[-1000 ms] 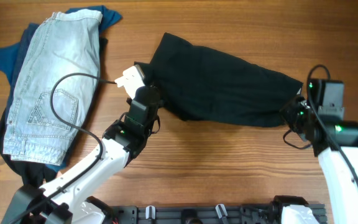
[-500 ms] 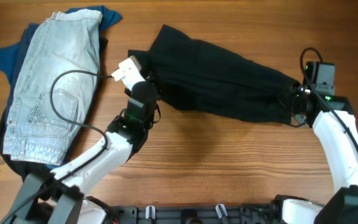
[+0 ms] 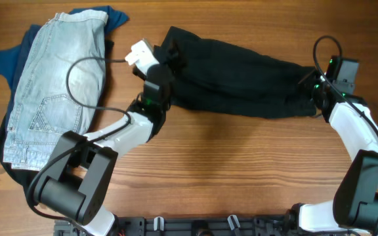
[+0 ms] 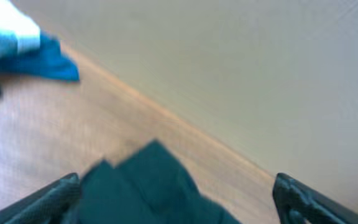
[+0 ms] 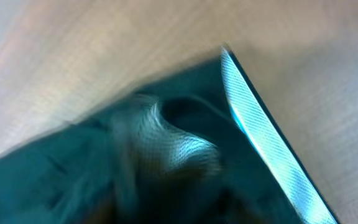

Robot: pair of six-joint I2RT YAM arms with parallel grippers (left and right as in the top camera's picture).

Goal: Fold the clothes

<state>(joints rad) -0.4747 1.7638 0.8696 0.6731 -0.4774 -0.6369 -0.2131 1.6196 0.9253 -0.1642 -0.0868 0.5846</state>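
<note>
Left pincer [image 3: 168, 58] and right pincer [image 3: 311, 89] flank black shorts [image 3: 241, 78] stretched left-to-right.

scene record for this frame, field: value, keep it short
garment in work: black shorts, stretched between both grippers
left gripper: at shorts' left end, fingers apart in wrist view
right gripper: at shorts' right end, state unclear, wrist view blurred
pile: denim shorts over blue top, table's left side
fold: shorts folded in half
</note>
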